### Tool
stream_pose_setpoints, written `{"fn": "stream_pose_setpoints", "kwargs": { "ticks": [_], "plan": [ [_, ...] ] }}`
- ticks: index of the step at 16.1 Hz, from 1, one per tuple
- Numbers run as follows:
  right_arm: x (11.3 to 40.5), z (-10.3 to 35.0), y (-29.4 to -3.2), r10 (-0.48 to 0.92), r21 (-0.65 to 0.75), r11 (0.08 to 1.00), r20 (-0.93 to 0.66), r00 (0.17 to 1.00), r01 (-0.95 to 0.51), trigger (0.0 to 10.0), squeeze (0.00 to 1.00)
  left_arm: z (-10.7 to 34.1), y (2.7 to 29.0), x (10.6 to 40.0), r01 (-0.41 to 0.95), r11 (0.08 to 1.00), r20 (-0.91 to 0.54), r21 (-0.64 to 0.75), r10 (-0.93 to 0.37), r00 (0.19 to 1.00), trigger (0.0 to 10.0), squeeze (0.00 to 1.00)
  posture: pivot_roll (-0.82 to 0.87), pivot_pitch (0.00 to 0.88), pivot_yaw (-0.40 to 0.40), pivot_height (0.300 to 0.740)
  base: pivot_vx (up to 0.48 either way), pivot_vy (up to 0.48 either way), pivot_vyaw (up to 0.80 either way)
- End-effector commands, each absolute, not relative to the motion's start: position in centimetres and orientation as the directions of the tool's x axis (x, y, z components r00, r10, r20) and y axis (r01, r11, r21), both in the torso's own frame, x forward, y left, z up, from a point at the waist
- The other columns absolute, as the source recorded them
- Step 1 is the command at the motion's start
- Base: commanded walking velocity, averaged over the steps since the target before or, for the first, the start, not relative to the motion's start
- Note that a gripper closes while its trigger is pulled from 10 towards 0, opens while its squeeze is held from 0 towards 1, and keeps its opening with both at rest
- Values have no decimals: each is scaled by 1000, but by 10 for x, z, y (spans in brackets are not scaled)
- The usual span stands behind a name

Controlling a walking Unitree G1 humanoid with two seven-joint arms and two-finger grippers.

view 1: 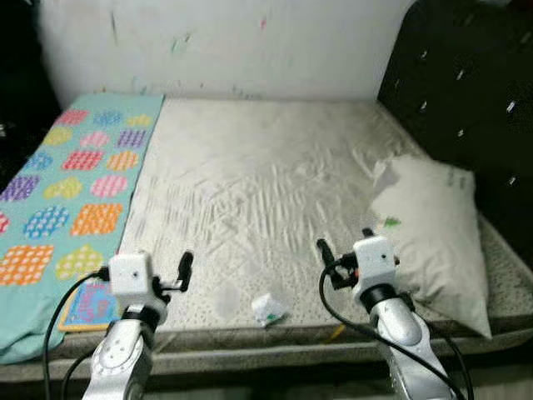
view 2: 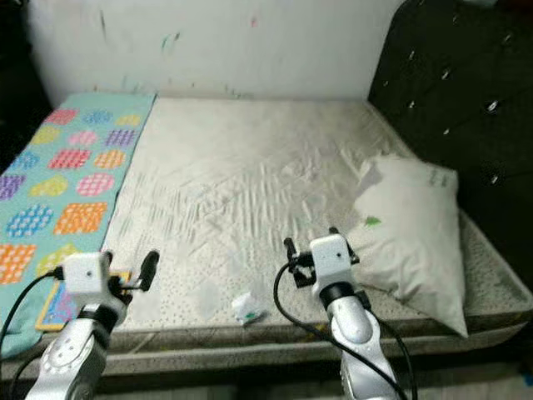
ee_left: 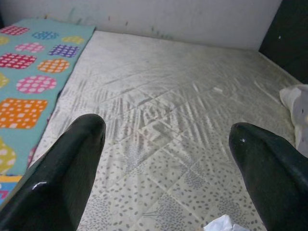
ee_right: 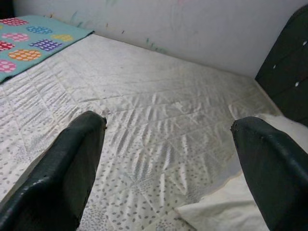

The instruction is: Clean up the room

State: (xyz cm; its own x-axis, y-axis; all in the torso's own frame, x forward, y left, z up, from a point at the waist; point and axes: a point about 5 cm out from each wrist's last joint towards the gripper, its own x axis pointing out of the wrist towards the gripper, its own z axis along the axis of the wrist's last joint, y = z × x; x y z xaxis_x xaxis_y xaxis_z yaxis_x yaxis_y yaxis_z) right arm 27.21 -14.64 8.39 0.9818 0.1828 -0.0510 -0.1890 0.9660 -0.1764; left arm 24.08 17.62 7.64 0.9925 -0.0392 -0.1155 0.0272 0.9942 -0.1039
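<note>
A bare quilted mattress point(view 1: 258, 183) lies before me. Near its front edge sits a small crumpled white wrapper point(view 1: 268, 309) with a green mark, also at the lower edge of the left wrist view as a wrapper point(ee_left: 224, 224). My left gripper point(view 1: 146, 267) hovers open over the front left of the mattress, left of the wrapper, with nothing between its fingers point(ee_left: 72, 163). My right gripper point(view 1: 344, 240) is open too, just right of the wrapper and beside the white pillow point(view 1: 437, 233). A colourful flat book point(view 1: 87, 304) lies below the left wrist.
A teal blanket point(view 1: 75, 183) with coloured patches covers the bed's left side and hangs over the front. A dark tufted headboard point(view 1: 466, 92) stands on the right. A marked white wall point(view 1: 225, 42) runs behind the bed.
</note>
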Motion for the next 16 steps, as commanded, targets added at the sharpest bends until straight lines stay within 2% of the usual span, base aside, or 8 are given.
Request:
{"fn": "stream_pose_setpoints", "kwargs": {
  "ticks": [1,10,13,16],
  "plan": [
    [274,89,-148,180,-167,969,-28,983,-182,10000,0,82,174,243,33,996,-90,-83,-40,995,10000,0,-137,0,-32,740,0,0,0],
    [274,88,-148,174,-150,972,-44,984,-179,10000,0,78,175,243,22,992,-113,-124,-36,993,10000,0,-133,0,-32,740,0,0,0],
    [275,87,-148,171,-136,975,-45,984,-176,10000,0,77,175,243,23,992,-118,-124,-38,992,10000,0,-132,0,-30,740,0,0,-748],
    [275,87,-147,177,-142,973,-42,983,-181,10000,0,76,175,243,27,992,-120,-121,-42,992,10000,0,-132,0,-28,740,0,0,0]
  ]
}}
